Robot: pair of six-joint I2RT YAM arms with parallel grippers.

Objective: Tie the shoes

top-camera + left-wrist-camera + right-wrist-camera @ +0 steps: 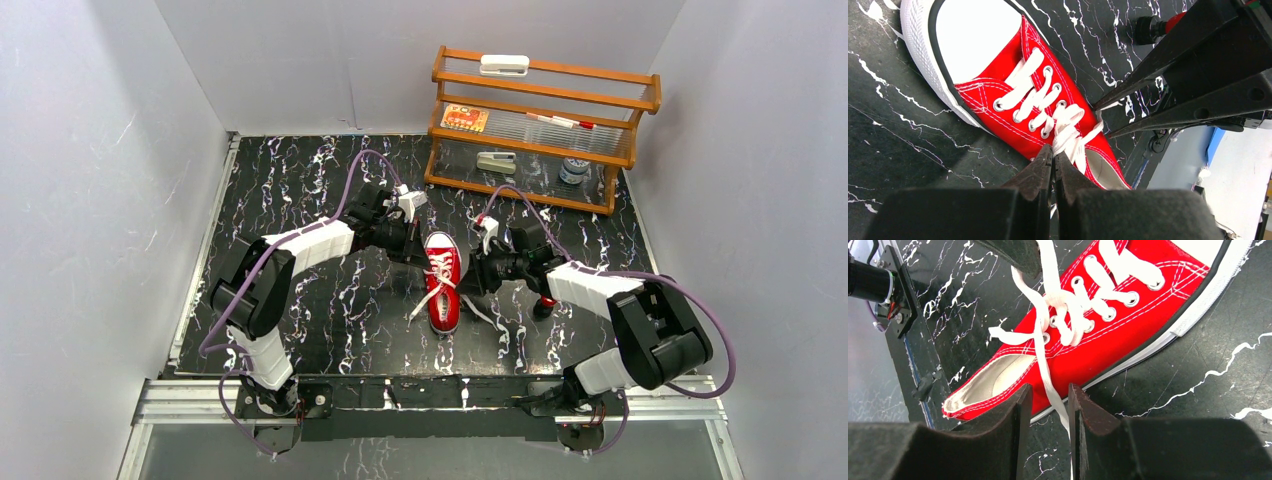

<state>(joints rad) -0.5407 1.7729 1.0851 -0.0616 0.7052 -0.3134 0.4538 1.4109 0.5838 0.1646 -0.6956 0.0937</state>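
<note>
One small red canvas sneaker (pixel 444 285) with white laces (pixel 1040 355) lies mid black marbled surface (pixel 330 310), its heel near the front edge, bare room off both its ends, one wooden rack (pixel 540 120) well behind it; at its sides, the left jaws pinch one lace, the right jaws stand apart around another.

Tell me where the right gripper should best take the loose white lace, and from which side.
Take the lace strand that crosses the sneaker's collar and sole, just off the shoe. Approach from the right arm's side, fingers straddling it as the right gripper does now: the strand runs straight and thin there, away from the eyelets.
</note>
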